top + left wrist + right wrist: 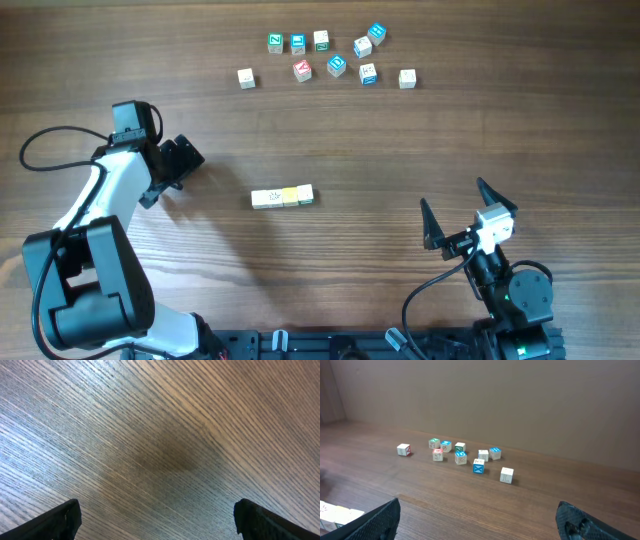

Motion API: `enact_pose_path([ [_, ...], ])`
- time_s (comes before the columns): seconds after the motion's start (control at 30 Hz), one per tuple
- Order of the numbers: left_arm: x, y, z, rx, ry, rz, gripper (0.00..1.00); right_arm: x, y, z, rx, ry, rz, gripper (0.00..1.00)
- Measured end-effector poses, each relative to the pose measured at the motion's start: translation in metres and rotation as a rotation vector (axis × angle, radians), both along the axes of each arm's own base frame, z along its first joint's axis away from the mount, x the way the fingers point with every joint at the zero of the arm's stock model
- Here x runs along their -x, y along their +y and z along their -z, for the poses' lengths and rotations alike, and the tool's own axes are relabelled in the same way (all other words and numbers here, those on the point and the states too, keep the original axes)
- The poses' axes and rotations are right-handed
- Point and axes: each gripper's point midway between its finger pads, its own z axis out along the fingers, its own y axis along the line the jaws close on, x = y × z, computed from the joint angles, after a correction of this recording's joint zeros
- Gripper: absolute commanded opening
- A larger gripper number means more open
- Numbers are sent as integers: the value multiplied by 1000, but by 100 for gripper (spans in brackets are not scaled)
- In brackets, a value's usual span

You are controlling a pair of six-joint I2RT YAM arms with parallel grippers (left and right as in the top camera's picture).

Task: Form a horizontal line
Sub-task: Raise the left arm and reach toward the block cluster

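Observation:
The horizontal line (282, 197) is a short straight row of several touching cubes in mid-table: whitish at its left, then yellow, with a green-edged one at its right end. Its right end shows at the lower left edge of the right wrist view (334, 512). My left gripper (186, 162) hovers open to the left of the row, well apart from it. In the left wrist view only bare wood lies between the left gripper (156, 510) fingers. My right gripper (452, 194) stands open to the right of the row, nothing between its fingers (391, 515).
Several loose letter cubes (336, 66) lie scattered at the far side of the table, also seen in the right wrist view (478, 466). Single whitish cubes sit at each end of the scatter (246, 78) (407, 78). Arm bases stand at the near edge.

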Motion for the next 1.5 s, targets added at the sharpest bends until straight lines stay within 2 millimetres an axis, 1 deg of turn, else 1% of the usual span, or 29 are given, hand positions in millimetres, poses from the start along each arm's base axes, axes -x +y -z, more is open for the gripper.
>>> enact_pose_path([
  [0.03, -3, 1, -2, -3, -15, 0, 100, 0, 0, 0, 0, 0, 0, 100],
  [0.07, -6, 1, -8, -9, -39, 1, 100, 0, 0, 0, 0, 0, 0, 100],
  [0.1, -10, 2, -20, -20, -77, 6, 100, 0, 0, 0, 0, 0, 0, 100],
  [0.13, -15, 3, -44, -39, -149, 12, 100, 0, 0, 0, 0, 1, 0, 100],
  [0.17, -18, 4, -77, -60, -243, 14, 100, 0, 0, 0, 0, 0, 0, 100],
  [0.2, -19, 4, -115, -87, -354, 16, 100, 0, 0, 0, 0, 1, 0, 100],
  [0.23, -13, 3, -172, -125, -514, 14, 100, 0, 0, 0, 0, 1, 0, 100],
  [0.27, -5, 2, -195, -140, -574, 13, 100, 0, 0, 0, 0, 2, 0, 100],
  [0.3, 7, -1, -226, -161, -665, 13, 100, 0, 0, 0, 0, 2, 0, 100],
  [0.33, 18, -3, -250, -180, -738, 14, 100, 0, 0, 0, 0, 2, 0, 100],
  [0.37, 25, -4, -260, -188, -768, 13, 100, 0, 0, 0, 1, 1, 0, 100],
  [0.4, 29, -5, -264, -191, -779, 13, 100, 0, 0, 0, 0, 2, 0, 100],
  [0.47, 32, -6, -263, -189, -771, 13, 100, 0, 0, 0, 0, 2, 0, 100],
  [0.6, 25, -4, -248, -177, -718, 14, 100, 0, 0, 0, 0, 2, 0, 100],
  [0.73, 16, -2, -226, -160, -647, 15, 100, 0, 0, 0, 0, 2, 0, 100],
  [0.8, 15, -2, -222, -157, -636, 15, 100, 0, 0, 0, 1, 2, 0, 100],
  [1.5, 14, -5, -222, -143, -639, 26, 100, 0, 0, 0, 0, 2, 0, 100],
])
